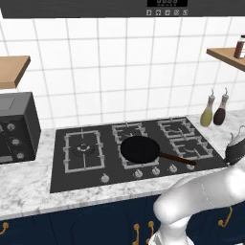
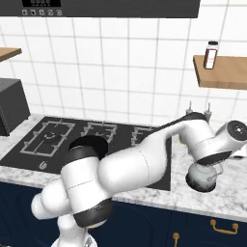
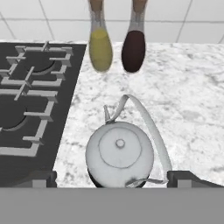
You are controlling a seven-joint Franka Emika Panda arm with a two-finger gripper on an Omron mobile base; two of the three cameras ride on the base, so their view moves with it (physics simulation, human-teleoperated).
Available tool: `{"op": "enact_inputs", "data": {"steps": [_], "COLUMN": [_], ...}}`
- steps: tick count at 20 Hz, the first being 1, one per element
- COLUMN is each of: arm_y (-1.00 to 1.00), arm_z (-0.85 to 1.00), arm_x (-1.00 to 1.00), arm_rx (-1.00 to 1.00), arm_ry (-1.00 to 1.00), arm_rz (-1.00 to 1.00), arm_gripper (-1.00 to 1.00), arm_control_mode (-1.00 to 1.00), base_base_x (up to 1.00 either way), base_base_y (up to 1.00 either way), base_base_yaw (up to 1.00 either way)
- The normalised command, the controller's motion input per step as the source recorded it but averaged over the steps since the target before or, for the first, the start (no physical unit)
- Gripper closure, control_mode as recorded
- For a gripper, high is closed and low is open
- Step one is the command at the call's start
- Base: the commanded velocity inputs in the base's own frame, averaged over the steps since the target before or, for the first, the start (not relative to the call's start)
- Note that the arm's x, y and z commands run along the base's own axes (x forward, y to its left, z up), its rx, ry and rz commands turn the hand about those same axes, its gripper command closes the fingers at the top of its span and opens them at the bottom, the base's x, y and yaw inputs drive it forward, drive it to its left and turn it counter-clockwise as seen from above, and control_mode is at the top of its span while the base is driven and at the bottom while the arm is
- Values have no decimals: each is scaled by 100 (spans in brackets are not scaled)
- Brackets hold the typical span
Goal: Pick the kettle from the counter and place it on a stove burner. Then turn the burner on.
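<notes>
Left base view: kettle [image 1: 235, 149] sits on the counter [image 1: 28, 184] at the right edge, just right of the cooktop [image 1: 134, 150], partly cut off and overlapped by the arm. Black frying pan [image 1: 140, 149] on the middle burner; large stove burner [image 1: 84, 149] on the left is bare. Right base view: arm blocks much of the cooktop; kettle [image 2: 202, 177] half hidden under the wrist, fingers not discernible. Hand view: kettle [image 3: 119, 153] directly below, handle arching right, two bottles [image 3: 117, 48] beyond it cropped at top; gripper [image 3: 112, 178] spread wide, tips [image 3: 43, 178] either side of the kettle, gripping nothing.
</notes>
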Motion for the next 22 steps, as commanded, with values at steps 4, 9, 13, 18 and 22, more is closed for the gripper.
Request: {"op": "enact_inputs", "data": {"steps": [4, 9, 13, 18, 22], "arm_y": [-50, -33, -19, -2, 0], "arm_z": [-24, -22, -32, -43, -33], "arm_x": [14, 19, 9, 3, 16], "arm_rx": [0, 0, 0, 0, 0], "arm_ry": [13, 16, 4, -2, 0], "arm_rz": [11, 10, 9, 8, 5], "arm_gripper": [-100, -100, -100, -100, -100], "arm_control_mode": [-100, -100, -100, -100, -100], "base_base_x": [0, 0, 0, 0, 0], "base_base_y": [0, 0, 0, 0, 0], "base_base_yaw": [0, 0, 0, 0, 0]}}
